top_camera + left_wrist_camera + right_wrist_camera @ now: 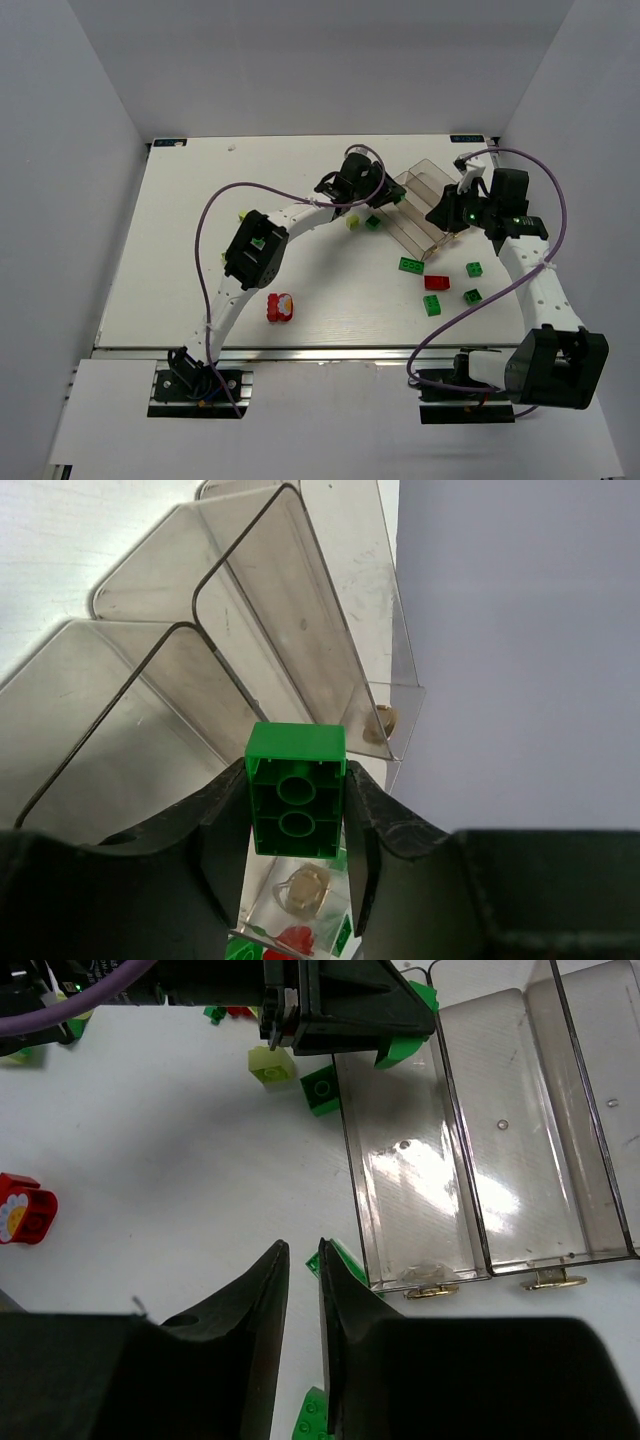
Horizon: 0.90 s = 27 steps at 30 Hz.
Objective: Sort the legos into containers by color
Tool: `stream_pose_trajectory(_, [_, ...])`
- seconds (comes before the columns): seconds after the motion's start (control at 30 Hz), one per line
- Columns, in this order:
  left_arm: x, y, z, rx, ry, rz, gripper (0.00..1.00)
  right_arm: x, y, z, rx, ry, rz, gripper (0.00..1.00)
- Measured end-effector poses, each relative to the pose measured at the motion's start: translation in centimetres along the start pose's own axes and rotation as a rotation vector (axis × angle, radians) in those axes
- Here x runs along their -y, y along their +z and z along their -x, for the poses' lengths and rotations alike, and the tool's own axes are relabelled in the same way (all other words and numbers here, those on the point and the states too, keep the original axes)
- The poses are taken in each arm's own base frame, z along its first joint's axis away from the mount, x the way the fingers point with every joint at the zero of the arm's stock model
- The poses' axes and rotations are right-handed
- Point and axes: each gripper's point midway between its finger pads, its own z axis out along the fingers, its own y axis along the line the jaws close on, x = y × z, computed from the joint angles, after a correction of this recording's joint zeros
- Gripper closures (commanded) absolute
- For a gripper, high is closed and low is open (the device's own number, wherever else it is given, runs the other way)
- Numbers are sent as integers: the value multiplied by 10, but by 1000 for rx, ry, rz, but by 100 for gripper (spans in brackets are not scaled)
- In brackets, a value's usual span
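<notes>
At the clear tray [250,610] edge | left gripper [296,775] clamps dark green brick [296,795] by its long sides | hollow underside faces wrist camera, long axis along fingers, end past fingertips | right gripper [302,1250] barely parted, empty

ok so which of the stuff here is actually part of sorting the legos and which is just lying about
Part of the job: green brick in the left gripper; loose green bricks; red brick; pale yellow-green brick; red flower-printed piece, probably also a brick; clear tray.

Just there: purple cables; table. No stray loose items show.
</notes>
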Motion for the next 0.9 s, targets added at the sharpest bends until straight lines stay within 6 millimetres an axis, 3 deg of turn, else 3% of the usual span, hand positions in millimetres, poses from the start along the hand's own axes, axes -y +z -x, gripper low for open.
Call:
stream_pose_trajectory(0.17, [4, 0, 3, 15, 5, 9, 41, 1, 0, 0, 1, 2, 0, 69])
stream_pose_trajectory(0.3, [7, -1, 3, 18, 10, 15, 39, 1, -1, 0, 0, 0, -1, 51])
stream_pose_trajectory(0.53, [14, -8, 11, 41, 62, 35, 44, 7, -4, -9, -28, 2, -17, 46])
stream_pose_trajectory(0.7, [27, -38, 21, 70, 132, 54, 45, 14, -10, -20, -69, 13, -45, 46])
stream_pose_trajectory(0.8, [47, -65, 30, 96, 180, 37, 45, 16, -12, -26, -91, 13, -56, 45])
stream_pose_trajectory(0.9, [49, -90, 31, 106, 231, 53, 45, 22, -14, -32, -119, 26, -95, 45])
